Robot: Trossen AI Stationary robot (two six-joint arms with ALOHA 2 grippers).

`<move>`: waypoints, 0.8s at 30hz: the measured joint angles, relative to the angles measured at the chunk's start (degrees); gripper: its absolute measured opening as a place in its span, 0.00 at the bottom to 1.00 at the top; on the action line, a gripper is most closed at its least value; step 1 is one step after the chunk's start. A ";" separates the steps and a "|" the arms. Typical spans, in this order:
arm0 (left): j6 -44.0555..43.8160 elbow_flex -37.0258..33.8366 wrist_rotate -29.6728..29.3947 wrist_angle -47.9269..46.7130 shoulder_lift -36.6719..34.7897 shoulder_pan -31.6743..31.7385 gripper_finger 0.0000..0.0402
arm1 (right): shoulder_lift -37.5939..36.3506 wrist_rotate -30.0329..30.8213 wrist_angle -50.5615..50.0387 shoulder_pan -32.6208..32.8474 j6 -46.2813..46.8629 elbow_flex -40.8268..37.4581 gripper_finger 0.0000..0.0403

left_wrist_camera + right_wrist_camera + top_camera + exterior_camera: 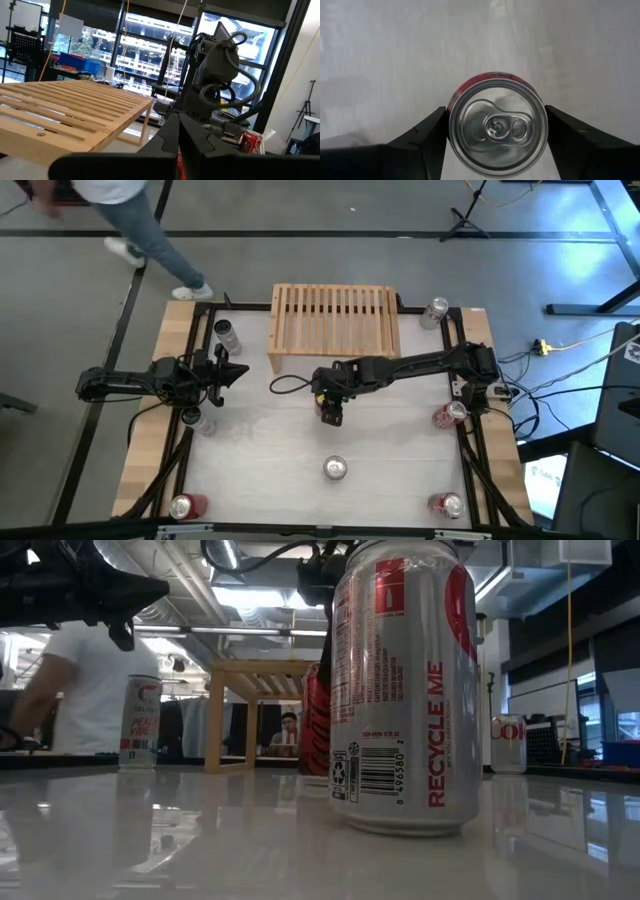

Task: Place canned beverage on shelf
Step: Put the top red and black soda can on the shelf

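Note:
A red can (497, 131) stands upright between the fingers of my right gripper (331, 410), at the middle of the table in front of the shelf. It also shows in the low view (314, 725), behind a big silver can. The light-wood slatted shelf (335, 320) stands at the far middle with nothing on its top. My left gripper (238, 373) is shut and empty above the table's left side, pointing toward the right arm. My right gripper pinches the red can's side wall (451, 107) just under the top rim, one finger (432, 132) on each side. The fingers come from above, pointing down. The can is upright, its lid facing up. I cannot tell whether its bottom is on the table.
A silver can (334, 468) stands near the front middle, close to the low camera (405, 690). More cans stand at the left (228, 335) (193, 418), at the right (448, 415) (436, 311) and at the front corners (187, 506) (446, 505). A person (150, 230) walks beyond the far left edge.

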 joint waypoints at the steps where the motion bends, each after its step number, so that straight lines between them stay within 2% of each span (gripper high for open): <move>1: 0.00 0.00 0.01 -0.02 0.00 0.00 0.00 | -0.39 0.23 -0.74 -0.01 -0.07 0.44 0.64; 8: 0.00 0.00 0.03 -0.08 0.01 0.00 0.00 | -2.62 0.17 -5.39 -0.01 -1.62 6.52 0.64; 18: 0.02 0.00 0.03 -0.41 0.02 0.00 0.00 | -3.44 0.20 -17.22 -1.43 -6.10 26.88 0.64; 24: 0.02 0.00 -0.78 -0.48 0.02 0.00 0.00 | -3.55 0.32 -27.23 -5.88 -7.88 35.43 0.64</move>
